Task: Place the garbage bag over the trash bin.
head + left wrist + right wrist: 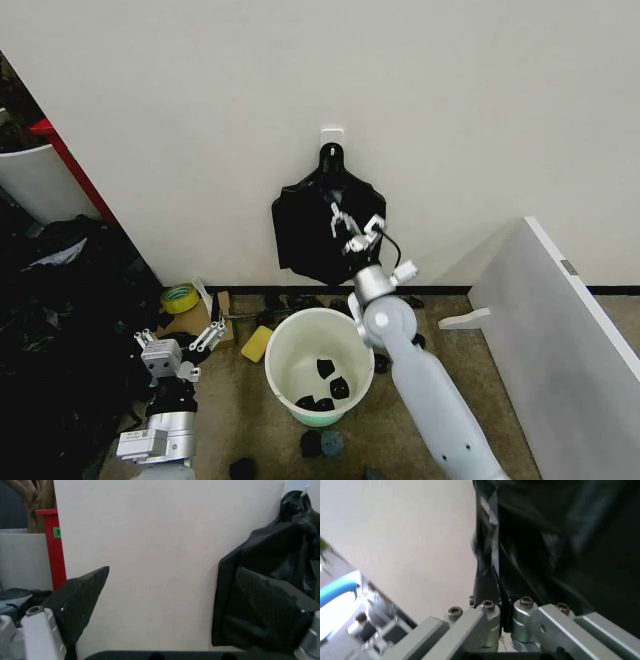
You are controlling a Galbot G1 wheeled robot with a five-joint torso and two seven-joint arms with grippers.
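The trash bin [283, 352], a round white bucket, stands on the floor by the wall with small black scraps in its bottom. Above it a bundle of black bags [305, 235] hangs from a wall hook. My right gripper [355, 226] is raised against the front of that bundle. In the right wrist view this gripper [492, 583] has its fingers together on a glossy, crinkled fold of the garbage bag [555, 543]. My left gripper [178, 342] is held up to the left of the bin and is open; from its wrist the left gripper [175, 603] faces the wall and the bundle [260, 577].
A white board [560, 340] leans at the right. A heap of black plastic [60, 320] fills the left floor, beside a white container with red trim [35, 175]. A yellow tape roll [180, 297] and a yellow sponge [256, 343] lie near the bin.
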